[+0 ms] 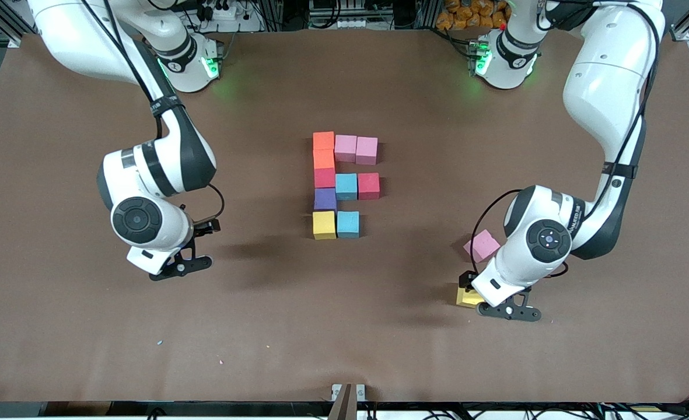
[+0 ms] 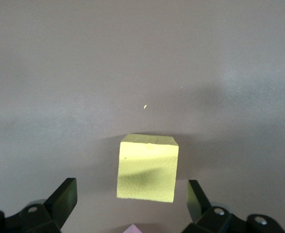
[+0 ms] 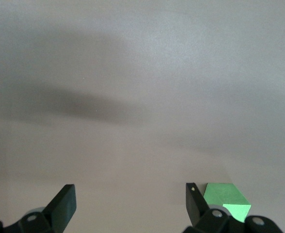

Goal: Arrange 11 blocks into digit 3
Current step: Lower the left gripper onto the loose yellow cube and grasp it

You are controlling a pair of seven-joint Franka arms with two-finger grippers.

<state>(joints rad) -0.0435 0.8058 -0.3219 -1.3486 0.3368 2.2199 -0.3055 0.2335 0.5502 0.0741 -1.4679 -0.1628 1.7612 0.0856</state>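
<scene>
Ten blocks stand joined at mid-table as the partial digit 3 (image 1: 344, 182): an orange (image 1: 323, 140) and two pink cubes in the bar nearest the bases, then orange, red, light blue, red, purple, and a yellow (image 1: 324, 224) and light blue pair nearest the camera. Toward the left arm's end, a loose yellow block (image 1: 467, 298) (image 2: 147, 174) lies on the table. My left gripper (image 1: 472, 293) (image 2: 132, 185) hangs open over it, fingers apart from its sides. A loose pink cube (image 1: 482, 245) lies beside it, farther from the camera. My right gripper (image 1: 199, 234) (image 3: 130, 188) waits open with nothing between its fingers.
A green cube (image 3: 227, 198) lies on the table just outside one of the right gripper's fingers; the right arm hides it in the front view. Bare brown tabletop (image 1: 344, 326) stretches between the figure and the camera-side edge.
</scene>
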